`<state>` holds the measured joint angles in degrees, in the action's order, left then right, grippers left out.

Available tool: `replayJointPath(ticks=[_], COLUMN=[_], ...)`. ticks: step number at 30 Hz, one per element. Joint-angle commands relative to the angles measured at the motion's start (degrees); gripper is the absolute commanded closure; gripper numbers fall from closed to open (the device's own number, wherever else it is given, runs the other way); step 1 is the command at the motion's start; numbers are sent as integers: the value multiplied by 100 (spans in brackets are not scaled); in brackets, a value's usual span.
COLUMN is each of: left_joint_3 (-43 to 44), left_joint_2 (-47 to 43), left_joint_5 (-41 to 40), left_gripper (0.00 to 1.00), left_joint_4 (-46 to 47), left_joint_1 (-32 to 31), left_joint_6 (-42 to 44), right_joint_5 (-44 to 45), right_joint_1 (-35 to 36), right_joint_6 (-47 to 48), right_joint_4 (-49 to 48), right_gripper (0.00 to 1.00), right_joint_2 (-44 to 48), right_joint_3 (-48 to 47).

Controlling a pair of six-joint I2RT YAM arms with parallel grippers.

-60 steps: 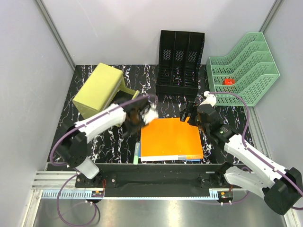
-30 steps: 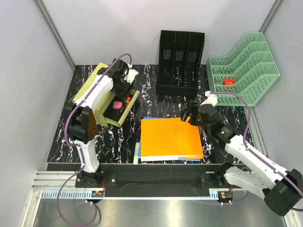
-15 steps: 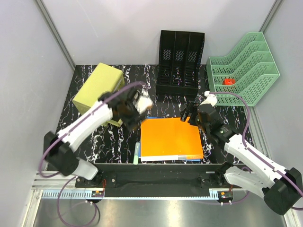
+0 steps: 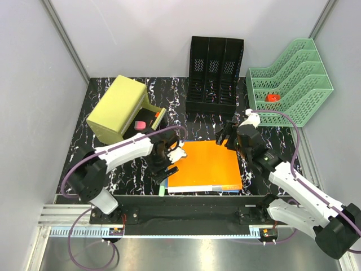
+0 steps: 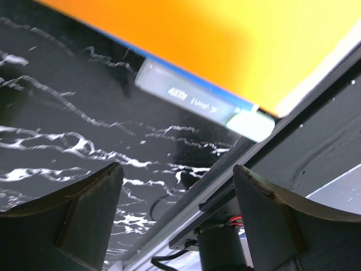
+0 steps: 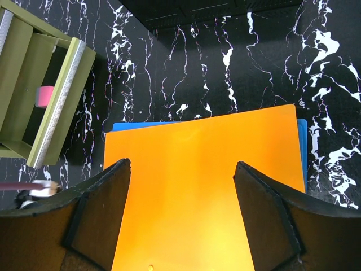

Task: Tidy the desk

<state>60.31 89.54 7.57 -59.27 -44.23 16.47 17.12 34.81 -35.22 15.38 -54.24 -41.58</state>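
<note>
The desk (image 4: 113, 164) is black with white veins. An orange folder (image 4: 206, 164) lies on a blue one at the front centre. Along its left edge lies a pale green marker (image 5: 197, 99), its near end showing in the top view (image 4: 162, 189). My left gripper (image 4: 167, 164) hangs low over that marker, open and empty (image 5: 176, 169). My right gripper (image 4: 225, 134) hovers over the folder's far edge, open with nothing between its fingers (image 6: 181, 164). The orange folder (image 6: 203, 186) fills the view beneath it.
An olive drawer box (image 4: 115, 107) stands back left, its drawer open with a pink eraser (image 4: 141, 123) inside. A black mesh file holder (image 4: 214, 70) stands at the back centre. A green tiered tray (image 4: 293, 84) at the back right holds a small red item (image 4: 273, 97).
My left arm swung from the drawer box back to the folder's left edge and lowered over the marker, its gripper opening. The right arm barely moved.
</note>
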Motion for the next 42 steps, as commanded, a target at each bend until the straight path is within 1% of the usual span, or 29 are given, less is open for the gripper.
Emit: replayJointPath(ticks=[1,6,8,10,16,20,28,35,42], left_joint_3=[270,305,340,349,604,552,-89,-485,-643], left_joint_2=[327,661,731,811,1223,1391,1102,872,899], left_joint_5=[209,332,385,394,455,359,-185,-730,-740], left_gripper=[17,13,5,1,1,1,1,1,2], left_joint_4=[213,266,327,354,495,565,749,987,1241], left_joint_1=[-103,-174,-209,-297,-516,-543,-376,-253,-244], left_joint_6=[-416,-495,-557,-566,-619,-514,-215,137,216], right_joint_5=[239,265,283,309,370,406,353,300,265], right_joint_1=[-35,-44,-35,-35,-44,-62,-115,-106,-115], right_joint_6=[7,7,7,7,24,94,165,191,121], right_joint_4=[88,115,115,123,159,229,238,246,246], right_gripper=[18,18,18,18,17,17,17,17,17], right_joint_2=[150,177,177,194,177,150,-34,-113,-140], right_joint_3=[-157,-122,-105,-96,-104,-157,-289,-438,-456])
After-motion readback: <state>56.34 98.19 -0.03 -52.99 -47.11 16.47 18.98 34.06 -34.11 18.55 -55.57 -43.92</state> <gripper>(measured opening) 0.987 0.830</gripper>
